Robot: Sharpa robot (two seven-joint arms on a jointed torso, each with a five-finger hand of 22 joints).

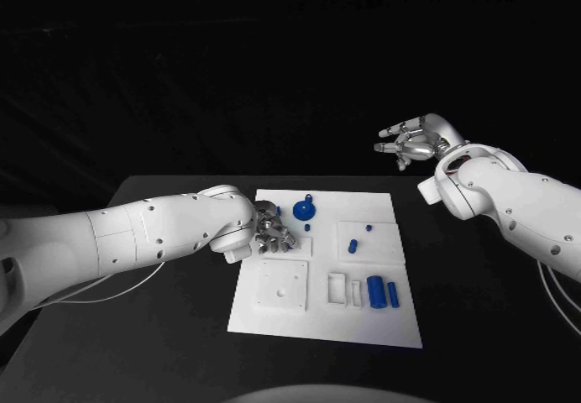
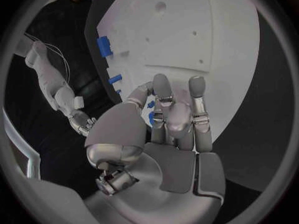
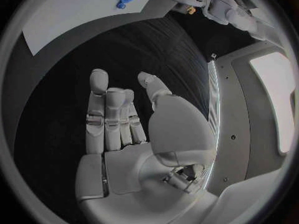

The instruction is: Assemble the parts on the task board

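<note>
Left silver hand [image 1: 271,232] on white task board [image 1: 363,323], fingers curled by round blue part [image 1: 304,208], grip unclear; right silver hand [image 1: 413,141] raised off-board, fingers apart, holding nothing.

Parts [image 1: 383,291] on task board [image 1: 363,332], mid-table [image 1: 181,336].

Lab: black table [image 1: 145,319], dark backdrop.

White task board [image 1: 363,323] flat mid-table, blue parts [image 1: 377,291] scattered on it
</note>
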